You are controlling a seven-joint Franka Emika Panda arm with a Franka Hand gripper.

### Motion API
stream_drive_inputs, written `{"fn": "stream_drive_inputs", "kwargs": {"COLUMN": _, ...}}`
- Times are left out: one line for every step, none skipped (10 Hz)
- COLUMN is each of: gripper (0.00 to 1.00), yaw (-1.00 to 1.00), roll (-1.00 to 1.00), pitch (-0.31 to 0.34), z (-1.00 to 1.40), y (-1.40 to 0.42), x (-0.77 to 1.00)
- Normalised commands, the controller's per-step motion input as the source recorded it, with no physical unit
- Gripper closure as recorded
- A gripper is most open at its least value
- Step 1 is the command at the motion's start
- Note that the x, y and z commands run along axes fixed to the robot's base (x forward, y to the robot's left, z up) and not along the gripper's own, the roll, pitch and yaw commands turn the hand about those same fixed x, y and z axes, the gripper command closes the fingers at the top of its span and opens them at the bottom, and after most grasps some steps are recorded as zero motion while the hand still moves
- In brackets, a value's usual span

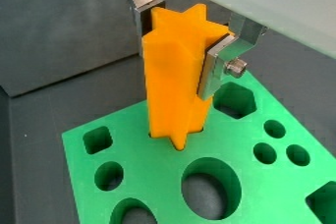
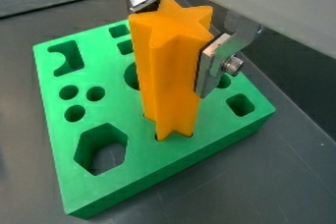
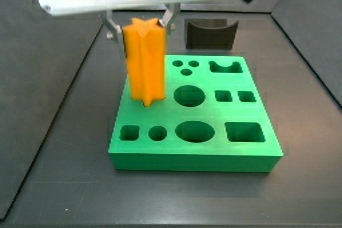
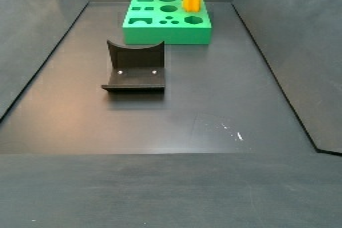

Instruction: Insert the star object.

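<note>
Two silver fingers (image 2: 219, 55) of the gripper (image 2: 178, 17) are clamped on the star object's (image 2: 172, 71) upper part, holding it upright, its lower end entering a hole of the green block (image 2: 79, 179). Well apart on the desk (image 4: 201, 112) stands the dark grey block (image 4: 134, 68).

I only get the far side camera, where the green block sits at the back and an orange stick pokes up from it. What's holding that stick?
Observer: The gripper is; in both wrist views its silver fingers clamp the star object near its top.
Operator: Is the stick inside a hole yet?
Observer: Its lower end meets the green block at a hole; how deep it sits, I cannot tell.
Operator: What shape is the stick?
Observer: Ridged lengthwise, with a star-shaped top face.
Operator: Any other holes nearby?
Observer: Yes, a hexagonal hole near the block's corner.
</note>
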Motion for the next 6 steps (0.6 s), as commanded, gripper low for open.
{"fn": "stream_drive_inputs", "kwargs": {"gripper": 1.0, "yaw": 0.05, "roll": 0.1, "pitch": -0.136, "z": -0.54, "y": -0.08, "x": 0.0}}
{"fn": "stream_drive_inputs", "kwargs": {"gripper": 1.0, "yaw": 0.03, "roll": 0.11, "pitch": -0.144, "z": -0.52, "y": -0.06, "x": 0.0}}
{"fn": "stream_drive_inputs", "kwargs": {"gripper": 1.0, "yaw": 0.0, "roll": 0.02, "pitch": -0.117, "z": -0.32, "y": 0.0, "x": 0.0}}
{"fn": "stream_drive_inputs", "kwargs": {"gripper": 1.0, "yaw": 0.0, "roll": 0.0, "pitch": -0.06, "z": -0.02, "y": 0.0, "x": 0.0}}
{"fn": "stream_drive_inputs", "kwargs": {"gripper": 1.0, "yaw": 0.0, "roll": -0.01, "pitch": 0.0, "z": 0.0, "y": 0.0, "x": 0.0}}
{"fn": "stream_drive_inputs", "kwargs": {"gripper": 1.0, "yaw": 0.0, "roll": 0.0, "pitch": 0.0, "z": 0.0, "y": 0.0, "x": 0.0}}
